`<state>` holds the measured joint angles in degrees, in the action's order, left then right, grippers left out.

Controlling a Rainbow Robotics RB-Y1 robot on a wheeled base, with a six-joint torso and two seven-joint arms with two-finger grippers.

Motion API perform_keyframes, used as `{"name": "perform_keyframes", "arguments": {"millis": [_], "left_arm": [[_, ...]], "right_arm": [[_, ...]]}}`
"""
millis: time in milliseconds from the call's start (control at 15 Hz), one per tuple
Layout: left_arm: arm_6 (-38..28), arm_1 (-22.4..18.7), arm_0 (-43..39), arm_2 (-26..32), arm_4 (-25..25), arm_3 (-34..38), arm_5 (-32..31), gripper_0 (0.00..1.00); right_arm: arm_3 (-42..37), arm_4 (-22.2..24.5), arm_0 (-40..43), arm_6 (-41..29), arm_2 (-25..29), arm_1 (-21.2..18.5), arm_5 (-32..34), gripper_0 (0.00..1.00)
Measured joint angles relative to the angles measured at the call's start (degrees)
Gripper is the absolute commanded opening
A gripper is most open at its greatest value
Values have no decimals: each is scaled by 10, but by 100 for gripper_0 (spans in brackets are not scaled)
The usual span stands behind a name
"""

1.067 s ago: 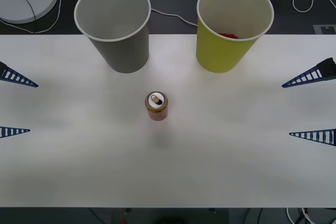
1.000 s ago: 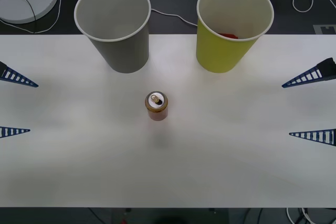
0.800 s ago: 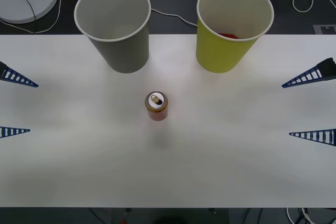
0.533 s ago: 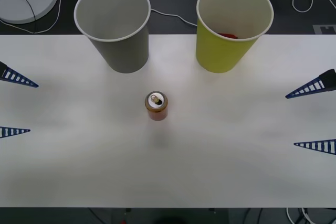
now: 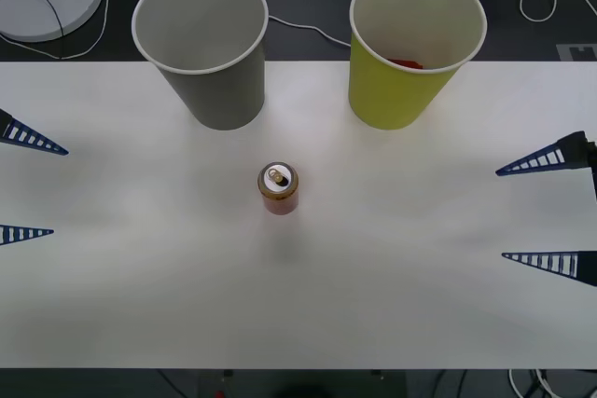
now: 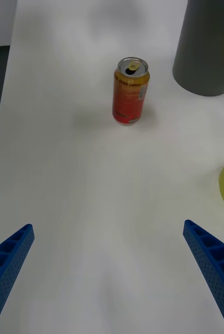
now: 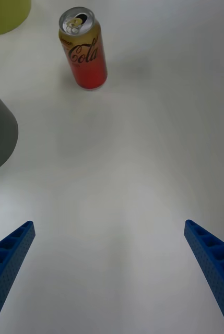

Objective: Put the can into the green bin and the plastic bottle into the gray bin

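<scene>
- The can (image 5: pixel 279 189) stands upright near the middle of the white desk (image 5: pixel 392 305), touching nothing, so either arm could reach it from the side.
- The gray bin (image 5: pixel 202 44) sits at about 11 o'clock from the can and the green bin (image 5: pixel 413 44) at about 1 o'clock, both upright at the desk's far edge with mouths open to take a drop from above.
- Something red lies inside the green bin; what it is cannot be told.
- The right tool (image 5: pixel 546 213) hovers at 3 o'clock from the can, well apart, its blue fingers spread wide and aimed at the can, which suits an approach for a side grasp.
- The left tool (image 5: pixel 28 185) waits at 9 o'clock at the desk's edge, also spread wide and holding nothing.
- No plastic bottle is on the desk.
</scene>
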<state>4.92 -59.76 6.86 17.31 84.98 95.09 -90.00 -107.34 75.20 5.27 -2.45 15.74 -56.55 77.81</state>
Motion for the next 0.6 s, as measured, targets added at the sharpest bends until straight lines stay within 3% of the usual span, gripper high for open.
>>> {"name": "perform_keyframes", "arguments": {"millis": [600], "left_arm": [[0, 0, 0, 0, 0, 0, 0, 100]], "right_arm": [[6, 85, 0, 13, 0, 143, -21, 100]]}}
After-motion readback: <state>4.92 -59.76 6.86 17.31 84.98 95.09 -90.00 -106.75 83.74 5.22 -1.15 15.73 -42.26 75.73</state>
